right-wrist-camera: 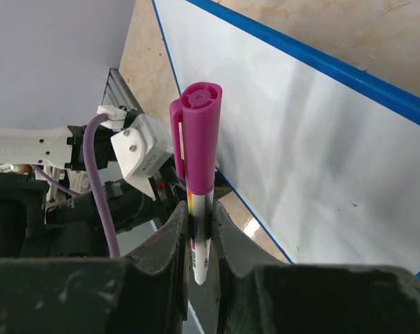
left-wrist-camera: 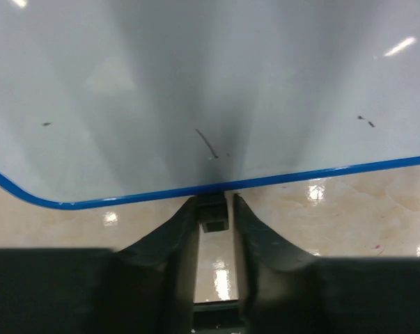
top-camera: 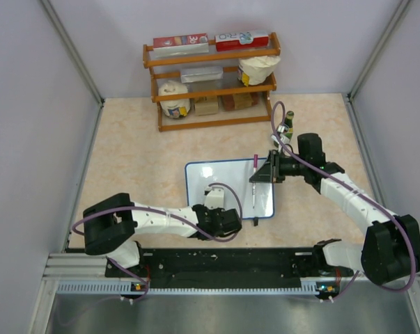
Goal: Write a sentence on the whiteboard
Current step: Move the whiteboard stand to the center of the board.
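Whiteboard (top-camera: 229,189) lies mid-frame on the desk (top-camera: 140,153); our left pincer (left-wrist-camera: 213,205) opens by its lower edge, our right pincer (right-wrist-camera: 199,233) pinches the magenta-capped marker (right-wrist-camera: 199,139). We fear the marker may twist in that narrow grip when pressed, smearing strokes

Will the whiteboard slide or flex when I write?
Likely light and slide-prone: the whiteboard is thin, on a glossy table. The left claw is opening by its near edge, not holding it steady. It looks flat and rigid, so little flex.
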Controlling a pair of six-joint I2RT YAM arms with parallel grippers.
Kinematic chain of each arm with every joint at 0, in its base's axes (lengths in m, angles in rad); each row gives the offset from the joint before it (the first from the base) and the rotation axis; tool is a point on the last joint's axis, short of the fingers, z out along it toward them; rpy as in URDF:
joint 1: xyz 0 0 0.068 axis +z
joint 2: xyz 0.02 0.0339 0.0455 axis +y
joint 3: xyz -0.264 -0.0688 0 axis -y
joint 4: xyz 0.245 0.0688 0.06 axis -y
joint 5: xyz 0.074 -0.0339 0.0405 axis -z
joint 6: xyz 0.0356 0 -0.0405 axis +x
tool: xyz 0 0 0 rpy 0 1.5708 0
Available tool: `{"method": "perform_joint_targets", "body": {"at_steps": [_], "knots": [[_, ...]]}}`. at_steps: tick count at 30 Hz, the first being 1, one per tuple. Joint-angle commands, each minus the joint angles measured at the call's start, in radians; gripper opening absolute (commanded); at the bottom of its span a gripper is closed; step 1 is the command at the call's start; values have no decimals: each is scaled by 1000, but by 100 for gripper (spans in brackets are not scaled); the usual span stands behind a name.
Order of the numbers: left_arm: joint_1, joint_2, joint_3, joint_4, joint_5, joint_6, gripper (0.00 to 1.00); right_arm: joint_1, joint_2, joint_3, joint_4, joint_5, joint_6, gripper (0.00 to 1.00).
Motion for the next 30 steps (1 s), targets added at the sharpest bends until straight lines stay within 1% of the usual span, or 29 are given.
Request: {"method": "perform_joint_targets", "body": {"at_steps": [1,2,6,10,15,19,25,30], "knots": [[-35,11,20,40,148,-11,38,-4,-34,-3,21,5,-5,0],[-38,7,22,44,155,-10,43,-3,-34,-5,20,5,-5,0],[-48,17,43,61,169,10,49,-4,-32,-3,20,8,-8,0],[-52,37,60,64,166,30,50,-2,-32,1,20,5,-7,0],[-53,24,54,109,175,72,51,-4,-37,0,18,5,-10,0],[-56,12,62,97,186,73,51,-3,-37,1,20,5,-9,0],[-93,-87,69,48,165,88,52,-4,-38,6,18,5,-5,0],[-105,-213,54,20,169,130,56,-4,-38,17,17,8,-4,0]]}}
